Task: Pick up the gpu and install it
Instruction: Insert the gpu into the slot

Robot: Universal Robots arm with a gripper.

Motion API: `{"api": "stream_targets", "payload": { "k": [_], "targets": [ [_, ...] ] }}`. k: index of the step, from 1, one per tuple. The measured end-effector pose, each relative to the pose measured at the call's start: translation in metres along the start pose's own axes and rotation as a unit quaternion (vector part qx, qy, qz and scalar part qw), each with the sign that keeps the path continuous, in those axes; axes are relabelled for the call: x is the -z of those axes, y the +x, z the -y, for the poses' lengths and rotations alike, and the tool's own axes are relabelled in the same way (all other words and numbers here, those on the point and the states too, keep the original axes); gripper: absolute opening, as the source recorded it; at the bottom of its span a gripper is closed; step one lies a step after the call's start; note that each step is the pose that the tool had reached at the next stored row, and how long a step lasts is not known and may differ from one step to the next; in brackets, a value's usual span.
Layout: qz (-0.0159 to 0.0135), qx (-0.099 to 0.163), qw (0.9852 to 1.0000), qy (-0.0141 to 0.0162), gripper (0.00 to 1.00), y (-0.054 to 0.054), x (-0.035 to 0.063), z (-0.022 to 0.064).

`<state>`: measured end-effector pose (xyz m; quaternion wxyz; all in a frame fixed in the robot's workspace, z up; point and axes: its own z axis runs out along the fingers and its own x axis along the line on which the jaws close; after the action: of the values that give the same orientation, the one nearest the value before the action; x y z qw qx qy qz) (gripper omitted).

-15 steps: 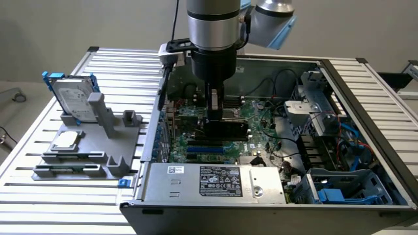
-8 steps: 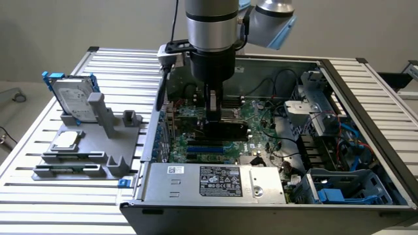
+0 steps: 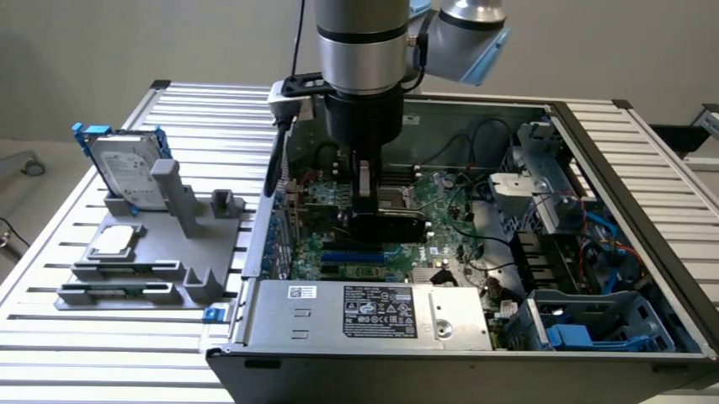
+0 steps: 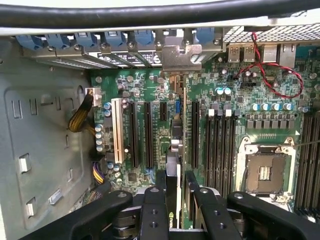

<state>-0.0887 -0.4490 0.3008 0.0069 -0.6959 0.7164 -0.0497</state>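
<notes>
You see the gpu (image 3: 393,225) as a thin card with a black shroud and a silver end bracket, standing on its edge. Its long axis runs parallel to the expansion slots (image 4: 148,135), with the bracket toward the rear wall. The gripper (image 3: 369,198) is clamped on it, low over the motherboard (image 3: 455,210) inside the open computer case (image 3: 635,168).

Labels in view, but little wording on them can be read.
The silver power supply (image 3: 450,324) at the case's front carries a black label (image 3: 380,310) with rows of white print and small round marks, none legible. Just beside it is a white sticker (image 3: 301,292) with a dark round emblem and fine lines. The hard drive (image 3: 126,172), at the exterior view's left, bears a pale label that is unreadable. In the wrist view, the gpu (image 4: 173,192) edge shows a small green-white emblem with the name nvidia.
</notes>
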Motion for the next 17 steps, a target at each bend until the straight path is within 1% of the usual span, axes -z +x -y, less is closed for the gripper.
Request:
{"api": "stream_targets", "payload": {
  "k": [12,17],
  "targets": [
    [-0.0008,-0.012,0.9999,-0.0008,0.26,0.0001,-0.0049,-0.0053],
    [-0.0004,-0.015,0.9999,-0.0010,0.26,0.0024,-0.0070,-0.0060]
  ]
}}
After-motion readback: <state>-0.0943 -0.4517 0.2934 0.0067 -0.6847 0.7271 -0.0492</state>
